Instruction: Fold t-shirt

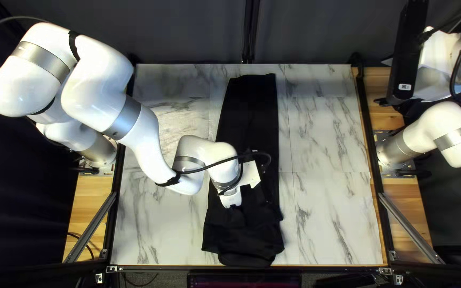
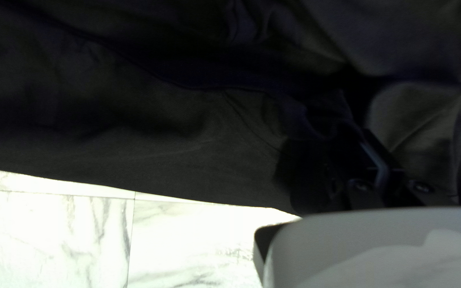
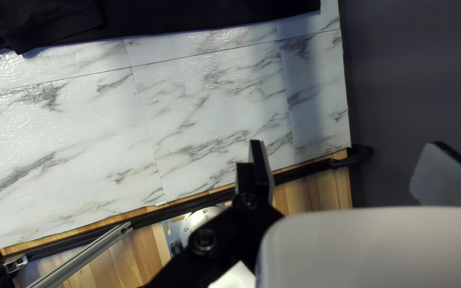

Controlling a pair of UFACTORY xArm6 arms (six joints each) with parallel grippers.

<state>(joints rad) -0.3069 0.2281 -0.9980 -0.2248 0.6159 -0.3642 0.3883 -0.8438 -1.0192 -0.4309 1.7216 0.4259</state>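
1. Left gripper: down at the cloth in the nearer part of the t-shirt. I cannot tell whether it is parted, closed or pinching fabric; black merges with black.
2. Taking the far edge as 12 o'clock, the shirt's long axis runs nearly 12 to 6. From the left gripper, most of its length stretches toward 12, with a shorter, bunched end toward 6. The next fold would likely work along that axis, carrying the near end toward 12.
3. The left arm is clearly the nearer. The right gripper stands wide and empty, well apart from the shirt; its arm is off at about 2 o'clock from the cloth, so the shirt lies toward 8.
4. The shirt is matte black, soft and narrow, probably already folded in from the sides. Its far end looks flat and squared; its near end is rounded and rumpled, with slack creases that could bunch if dragged.
5. Beneath it, the marble-patterned tabletop is pale, grey-veined and glossy, with straight joints. Beyond its 3 o'clock edge come a black rail and warm-grained wood.
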